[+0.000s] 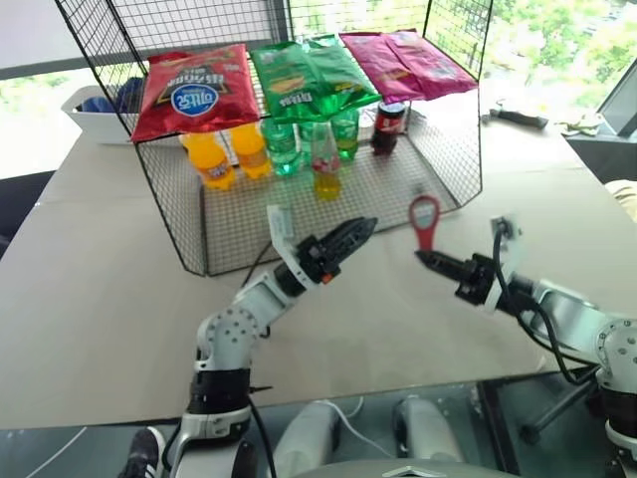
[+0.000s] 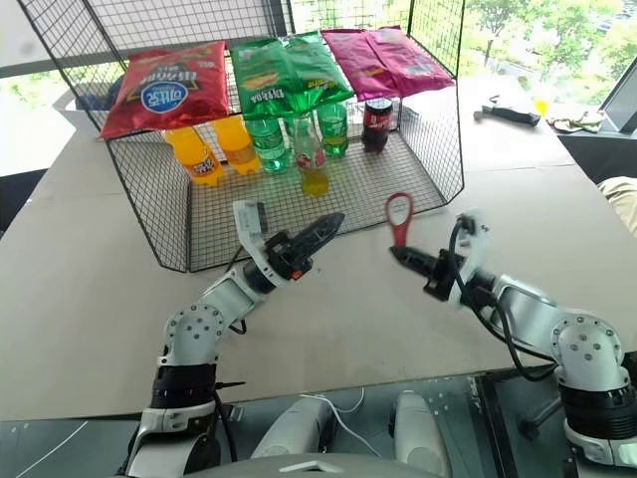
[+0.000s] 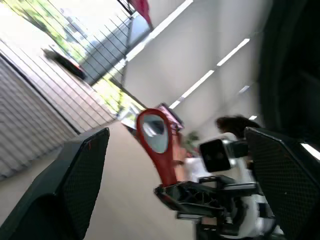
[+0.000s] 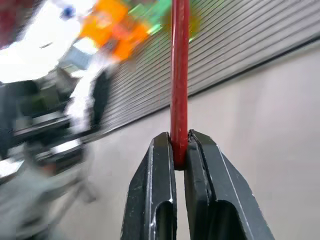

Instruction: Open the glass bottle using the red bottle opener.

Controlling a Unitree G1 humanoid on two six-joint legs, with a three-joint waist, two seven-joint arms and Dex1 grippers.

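Note:
The glass bottle, clear with yellow drink, stands upright on the floor of the wire rack, between the green bottles. In front of the rack, above the table, my right gripper is shut on the handle of the red bottle opener. The opener's ring head points up. The right wrist view shows both fingers clamped on the red handle. My left gripper hovers just left of the opener, apart from it. It is open, and in the left wrist view its fingers stand wide either side of the opener.
Crisp bags lie on the rack's top: red, green and pink. Orange bottles, green bottles and a dark cola bottle stand beside the glass one. A white bin sits back left, a black tool back right.

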